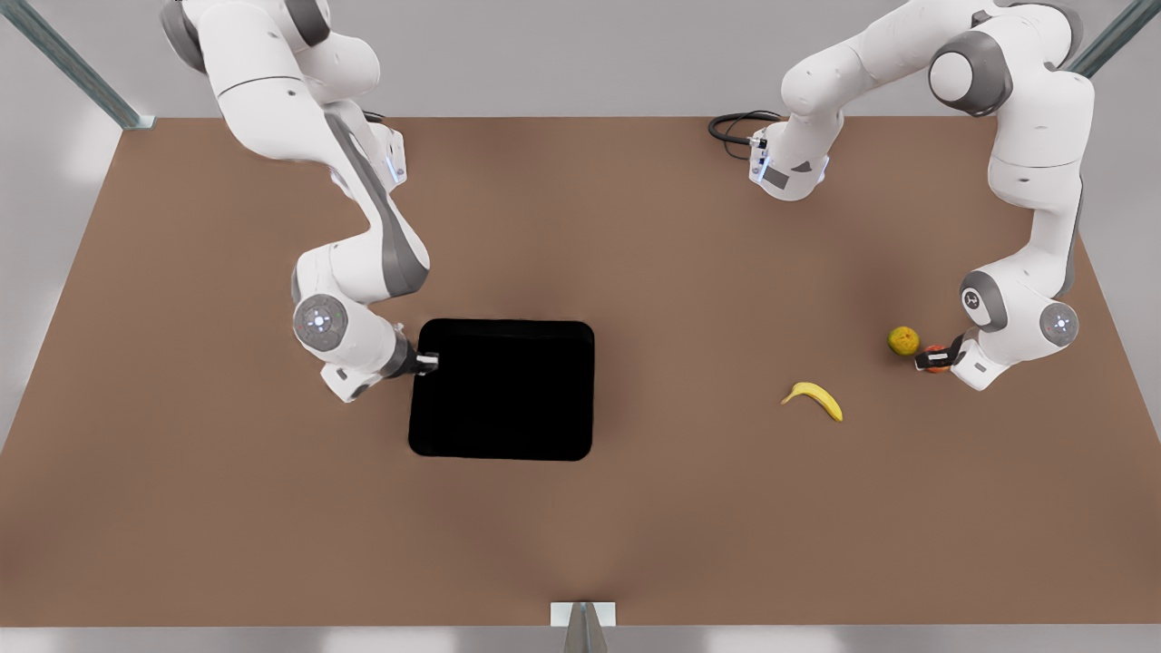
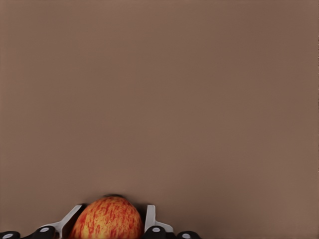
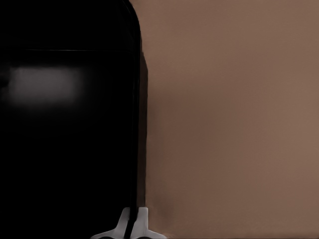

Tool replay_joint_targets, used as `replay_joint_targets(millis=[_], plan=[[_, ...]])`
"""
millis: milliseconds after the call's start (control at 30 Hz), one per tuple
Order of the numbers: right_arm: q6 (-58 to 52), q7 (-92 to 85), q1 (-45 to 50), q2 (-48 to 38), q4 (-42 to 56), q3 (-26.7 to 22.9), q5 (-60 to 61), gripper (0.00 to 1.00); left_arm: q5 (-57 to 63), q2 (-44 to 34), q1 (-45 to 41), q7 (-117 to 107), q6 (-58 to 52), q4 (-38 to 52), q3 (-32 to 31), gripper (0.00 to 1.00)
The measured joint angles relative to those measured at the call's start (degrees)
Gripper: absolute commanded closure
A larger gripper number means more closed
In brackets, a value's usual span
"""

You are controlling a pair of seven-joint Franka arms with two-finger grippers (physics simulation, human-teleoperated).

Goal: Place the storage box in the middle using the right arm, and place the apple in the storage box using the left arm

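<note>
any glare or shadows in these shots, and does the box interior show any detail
Front view: the storage box renders as flat black with no interior detail, and the banana casts barely any shadow on the evenly lit table. Right wrist view: a soft pale glare patch sits on the box's dark surface. Left wrist view: the apple shows a small dark shadow behind it.

A simulated lab bench: bare brown table, grey walls, metal frame struts.

From my remote station, I saw the right end effector with its two pale fingers pinched on the thin wall of the black storage box, which sat on the brown counter.
</note>
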Motion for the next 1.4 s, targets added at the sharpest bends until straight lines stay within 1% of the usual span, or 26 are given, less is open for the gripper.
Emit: replay_joint_targets(millis=[67, 167, 300, 433, 467, 500, 567, 600, 667, 700, 767, 833, 900, 933, 1000, 1067, 1100, 1133, 1167, 1200, 1233, 1267, 1367, 1400], plan=[[0.6, 6.4, 4.6, 2.2, 2.4, 0.0, -0.1, 0.79, 0.1, 0.0, 0.0, 0.0, 0.0, 0.0, 0.0, 0.36], [0.4, 14.2, 8.7, 6.5, 8.7, 0.0, 1.0, 0.79, 0.4, -0.1, 0.0, 0.0, 0.0, 0.0, 0.0, 0.36], [0.6, 17.1, 12.3, 10.8, 13.0, 0.0, 2.3, 0.79, 0.7, -0.7, -0.1, -0.3, -0.4, 0.0, 0.0, 0.36], [0.8, 18.7, 14.2, 13.7, 14.9, -0.1, 2.1, 0.79, 0.9, -4.9, -1.8, -1.7, -2.8, -0.3, 0.0, 0.36], [0.8, 18.9, 14.1, 14.2, 15.0, -0.1, 2.0, 0.00, 0.9, -6.4, -3.5, -3.3, -4.0, -0.3, 0.0, 0.36], [1.5, 19.1, 14.1, 14.2, 15.0, -0.1, 1.5, 0.00, 0.9, -7.7, -5.8, -5.4, -5.3, -0.2, 0.0, 0.36], [0.9, 19.1, 13.5, 13.5, 16.0, -0.1, 1.4, 0.00, 0.8, -11.2, -12.9, -12.7, -8.8, 0.0, -0.3, 0.36], [-0.5, 19.3, 12.2, 12.8, 16.6, -0.1, 1.4, 0.00, 0.8, -12.5, -15.3, -15.6, -10.6, 0.6, -0.8, 0.36], [-6.0, 17.6, 7.0, 9.4, 16.6, 0.0, 1.4, 0.00, 0.8, -13.1, -19.6, -22.2, -16.1, 5.1, -3.8, 0.36], [-10.5, 11.9, 1.9, 7.3, 16.6, 0.0, 1.5, 0.00, 0.8, -12.8, -22.2, -27.5, -16.3, 6.4, -5.8, 0.36], [-21.0, 0.3, -9.3, 6.0, 21.4, 0.4, 1.7, 0.00, 0.8, -11.9, -25.6, -35.2, -15.6, 7.0, -9.3, 0.36], [-24.9, -12.6, -21.3, 6.0, 24.9, 0.3, 0.6, 0.00, 0.7, -10.0, -30.7, -44.6, -16.0, 10.2, -12.6, 0.36], [-26.7, -20.9, -27.6, 6.0, 28.3, -0.1, -3.4, 0.00, 0.7, -4.9, -36.6, -54.1, -15.7, 17.2, -13.5, 0.36], [-27.6, -21.5, -27.8, 5.9, 30.8, -0.3, -4.7, 0.00, 0.7, -3.5, -40.3, -58.8, -15.3, 19.1, -13.5, 0.36], [-28.9, -22.2, -28.0, 5.4, 31.6, -0.4, -6.2, 0.00, 0.7, 0.1, -46.4, -68.1, -15.3, 23.5, -13.5, 0.36], [-28.7, -22.2, -26.4, 3.8, 31.7, 0.4, -7.7, 0.00, 0.6, 1.2, -49.4, -72.9, -15.1, 25.2, -13.4, 0.36], [-29.3, -21.7, -21.0, 2.8, 32.6, -1.3, -7.8, 0.00, 0.6, 1.8, -50.1, -73.6, -15.1, 25.3, -13.3, 0.04], [-30.9, -19.6, -20.5, -3.2, 29.5, -1.2, -7.8, 0.00, 0.6, 2.6, -50.3, -73.5, -14.0, 25.9, -13.2, 0.00], [-29.9, -19.4, -20.1, -8.8, 23.5, -0.7, -7.7, 0.00, 0.8, 2.9, -50.3, -73.5, -13.9, 25.9, -13.1, 0.00], [-30.4, -19.1, -16.8, -9.5, 22.9, -1.8, -7.9, 0.00, 1.0, 2.9, -50.3, -73.5, -14.0, 25.9, -13.1, 0.00], [-31.0, -19.0, -14.6, -9.4, 23.2, -2.9, -7.9, 0.00, 1.1, 2.9, -50.3, -73.6, -14.0, 25.9, -13.0, 0.00], [-31.8, -19.2, -16.1, -9.0, 23.3, -3.0, -7.6, 0.00, 1.2, 2.8, -50.2, -73.6, -14.1, 26.0, -13.0, 0.00], [-32.2, -19.4, -15.9, -7.6, 24.3, -3.0, -7.4, 0.00, 1.3, 2.4, -49.9, -73.6, -14.8, 26.6, -12.8, 0.00], [-32.2, -19.2, -15.9, -7.6, 24.7, -3.1, -7.5, 0.00, 1.3, 1.2, -49.1, -73.5, -16.5, 27.0, -12.5, 0.00]])
